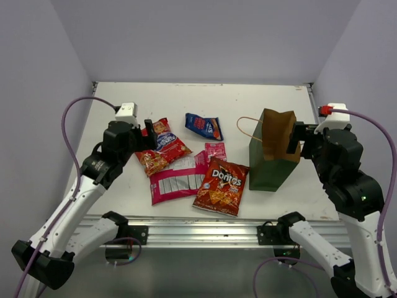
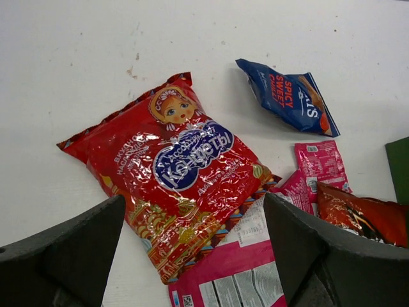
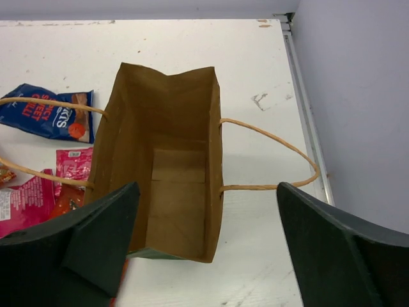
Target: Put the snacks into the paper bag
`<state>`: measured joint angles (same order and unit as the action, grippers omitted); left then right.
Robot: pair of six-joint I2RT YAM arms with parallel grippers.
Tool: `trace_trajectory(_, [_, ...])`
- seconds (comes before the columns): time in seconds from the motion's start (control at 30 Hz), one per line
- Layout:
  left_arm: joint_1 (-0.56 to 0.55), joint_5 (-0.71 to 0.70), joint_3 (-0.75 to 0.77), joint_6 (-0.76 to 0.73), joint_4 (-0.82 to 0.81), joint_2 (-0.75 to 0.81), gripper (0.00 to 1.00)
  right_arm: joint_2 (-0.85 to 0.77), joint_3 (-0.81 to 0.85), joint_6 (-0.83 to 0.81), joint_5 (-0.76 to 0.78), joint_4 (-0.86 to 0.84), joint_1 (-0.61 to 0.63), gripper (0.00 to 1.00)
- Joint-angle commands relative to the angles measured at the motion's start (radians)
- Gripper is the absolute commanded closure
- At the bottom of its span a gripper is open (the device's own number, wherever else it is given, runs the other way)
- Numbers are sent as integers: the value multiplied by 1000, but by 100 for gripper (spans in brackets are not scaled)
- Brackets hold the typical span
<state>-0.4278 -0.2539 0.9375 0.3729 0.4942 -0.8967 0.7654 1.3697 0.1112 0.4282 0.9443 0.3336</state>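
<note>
The dark green paper bag [image 1: 273,151] stands open and upright at the right; its brown inside [image 3: 167,185] holds nothing. My right gripper [image 1: 298,139] is open just above it, with the bag's right wall between the jaws [image 3: 208,187]. My left gripper [image 1: 147,135] is open and empty, hovering over the red chip bag with the blue-white logo [image 1: 162,147] [image 2: 176,169]. The blue bag [image 1: 203,125], small pink sachet [image 1: 215,151], large pink-white packet [image 1: 177,182] and red Doritos bag [image 1: 221,185] lie flat between the arms.
The bag's rope handles [image 3: 281,153] hang out to both sides. The chip bag's corner overlaps the pink-white packet [image 2: 236,268]. A metal rail [image 1: 310,99] runs along the table's right edge. Grey walls close in the back and sides.
</note>
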Motion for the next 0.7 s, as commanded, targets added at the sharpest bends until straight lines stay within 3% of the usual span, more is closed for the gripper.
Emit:
trace_trajectory(0.0, [-3, 64, -6, -19, -60, -45, 7, 2, -33, 5, 0, 5, 2, 12])
trace_trajectory(0.07, [-3, 70, -11, -14, -59, -70, 7, -8, -63, 42, 9, 11, 1, 20])
trace_trajectory(0.17, [-5, 74, -14, -11, -65, -90, 7, 11, -106, 59, 37, 42, 1, 42])
trace_trajectory(0.53, [-3, 74, -35, -23, -92, -61, 6, -1, -211, 85, 96, 28, 1, 50])
trace_trajectory(0.6, [-3, 77, -37, -25, -97, -62, 6, -9, -231, 87, 101, 22, 2, 55])
trace_trajectory(0.67, [-3, 79, -39, -26, -97, -68, 6, -17, -248, 87, 112, 17, 1, 69])
